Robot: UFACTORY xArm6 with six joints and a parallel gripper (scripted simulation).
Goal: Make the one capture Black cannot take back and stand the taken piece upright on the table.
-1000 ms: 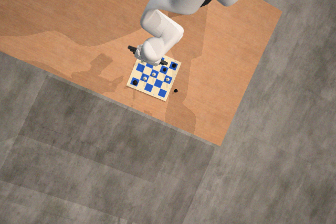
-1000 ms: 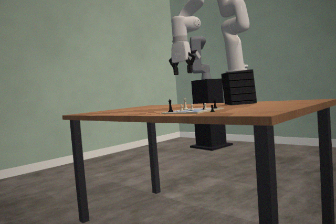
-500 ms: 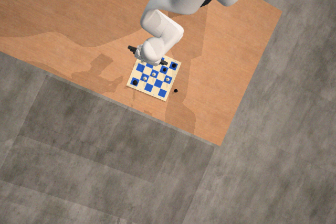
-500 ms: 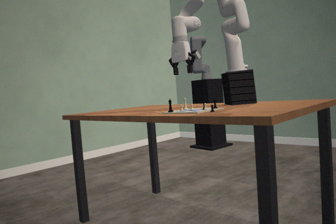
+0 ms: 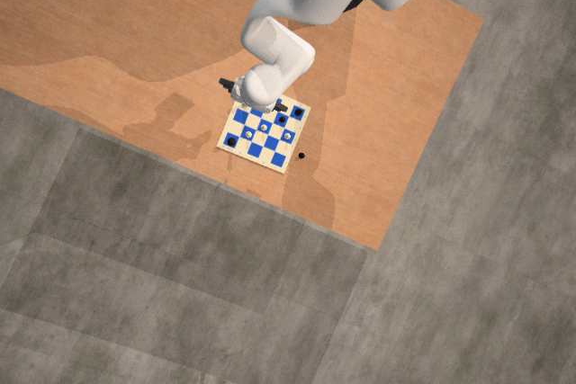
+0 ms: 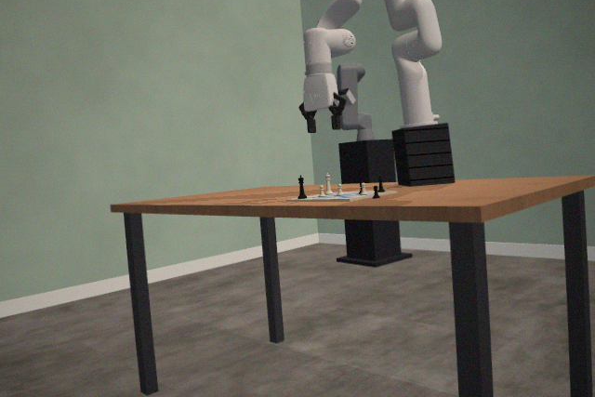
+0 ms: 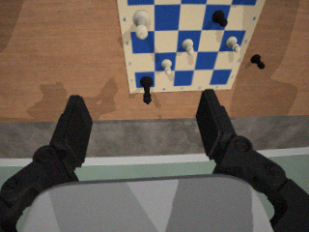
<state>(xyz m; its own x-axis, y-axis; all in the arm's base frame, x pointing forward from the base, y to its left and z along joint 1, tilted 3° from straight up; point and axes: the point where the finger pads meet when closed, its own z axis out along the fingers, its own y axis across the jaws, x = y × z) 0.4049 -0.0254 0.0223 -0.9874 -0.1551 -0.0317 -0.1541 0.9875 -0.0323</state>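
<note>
The small blue-and-cream chessboard [image 5: 255, 150] [image 6: 308, 197] [image 7: 167, 16] lies on the wooden table [image 5: 395, 92] [image 6: 432, 200]. A tall black piece [image 5: 230, 141] [image 6: 301, 187] [image 7: 146, 87] stands on a corner square. Three white pawns stand mid-board, the first [image 5: 248, 134] [image 7: 167, 65], the second [image 5: 264, 127] [image 7: 187, 45] and the third [image 5: 288, 136] [image 7: 233, 43]. A tall white piece [image 6: 328, 183] [image 7: 141, 21] stands at the board's edge. One black pawn and one larger black piece are on the board. A second black pawn [image 5: 301, 155] [image 6: 376, 191] [image 7: 257, 61] stands upright on the table beside the board. My gripper [image 6: 322, 125] [image 7: 143, 105] is open and empty, high above the board.
The arm's black base block [image 6: 422, 154] stands at the back of the table. A second dark pedestal [image 6: 367, 162] stands behind it. The table's front edge [image 5: 260, 205] runs close to the board.
</note>
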